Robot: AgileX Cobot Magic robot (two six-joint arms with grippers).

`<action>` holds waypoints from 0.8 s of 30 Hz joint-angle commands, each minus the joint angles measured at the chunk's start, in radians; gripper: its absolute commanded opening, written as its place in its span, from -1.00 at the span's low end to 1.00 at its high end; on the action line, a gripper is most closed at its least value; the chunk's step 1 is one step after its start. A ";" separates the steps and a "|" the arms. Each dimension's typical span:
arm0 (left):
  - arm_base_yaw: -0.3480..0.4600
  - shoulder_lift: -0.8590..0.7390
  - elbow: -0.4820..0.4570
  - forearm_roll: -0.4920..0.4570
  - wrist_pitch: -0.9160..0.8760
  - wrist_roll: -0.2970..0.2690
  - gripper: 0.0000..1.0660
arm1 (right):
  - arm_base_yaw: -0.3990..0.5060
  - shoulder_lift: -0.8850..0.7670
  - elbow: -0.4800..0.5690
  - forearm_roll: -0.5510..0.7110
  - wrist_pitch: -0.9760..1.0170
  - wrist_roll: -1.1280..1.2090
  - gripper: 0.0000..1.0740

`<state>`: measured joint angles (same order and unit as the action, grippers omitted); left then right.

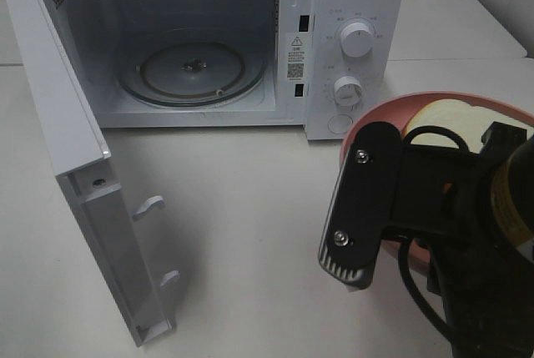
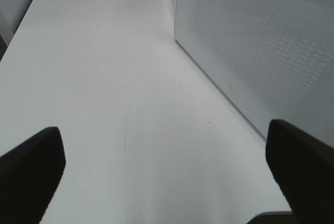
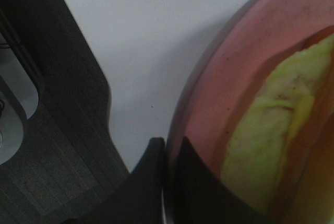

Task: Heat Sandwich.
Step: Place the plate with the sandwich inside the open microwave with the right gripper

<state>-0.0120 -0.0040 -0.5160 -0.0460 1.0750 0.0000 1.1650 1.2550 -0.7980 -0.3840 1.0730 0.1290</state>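
The sandwich [image 1: 450, 115] lies on a round pink plate [image 1: 365, 128], which hangs above the table in front of the microwave's control panel. In the right wrist view, pale green lettuce of the sandwich [image 3: 269, 135] shows on the plate [image 3: 224, 88]. My right gripper [image 3: 167, 148] is shut on the plate's rim, one finger on each side. Its arm [image 1: 417, 199] covers most of the plate in the high view. My left gripper [image 2: 167, 166] is open over bare table beside the microwave door, holding nothing.
The white microwave [image 1: 355, 7] stands at the back with its door [image 1: 75, 141] swung open to the left. Its glass turntable [image 1: 192, 70] is bare. The door's perforated panel [image 2: 261, 41] runs close beside my left gripper. A white table [image 1: 242, 208] lies in front.
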 commanded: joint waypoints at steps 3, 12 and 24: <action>-0.006 -0.019 0.000 -0.008 -0.009 0.000 0.88 | 0.006 -0.008 -0.003 0.004 -0.040 -0.112 -0.99; -0.006 -0.019 0.000 -0.008 -0.009 0.000 0.88 | 0.006 -0.008 -0.003 0.004 -0.098 -0.264 -0.99; -0.006 -0.019 0.000 -0.008 -0.009 0.000 0.88 | 0.006 -0.008 -0.003 0.009 -0.133 -0.379 -0.96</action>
<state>-0.0120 -0.0040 -0.5160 -0.0460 1.0750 0.0000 1.1650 1.2550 -0.7980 -0.3560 0.9490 -0.2330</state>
